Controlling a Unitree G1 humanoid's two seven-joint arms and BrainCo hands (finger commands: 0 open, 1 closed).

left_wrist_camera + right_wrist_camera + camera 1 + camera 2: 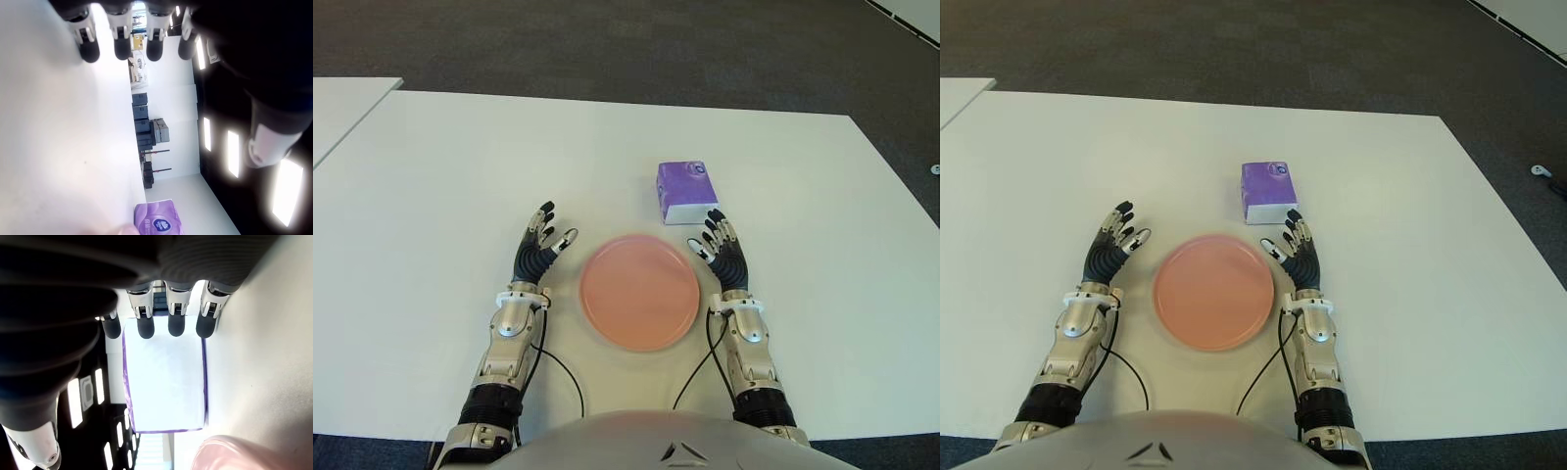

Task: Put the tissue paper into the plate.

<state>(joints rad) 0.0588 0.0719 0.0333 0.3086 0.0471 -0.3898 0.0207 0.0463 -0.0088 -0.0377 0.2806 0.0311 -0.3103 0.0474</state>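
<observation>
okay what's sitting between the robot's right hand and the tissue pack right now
Nothing: in the left eye view the fingertips of the open right hand overlap the near right corner of the purple tissue pack.

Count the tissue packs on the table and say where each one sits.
1. The purple tissue pack lies on the white table, beyond the pink plate, just ahead of the open right hand. None looks hidden.

A white table [607, 157] stands on dark grey carpet [607, 39], a second table [342, 103] just beside it.
</observation>
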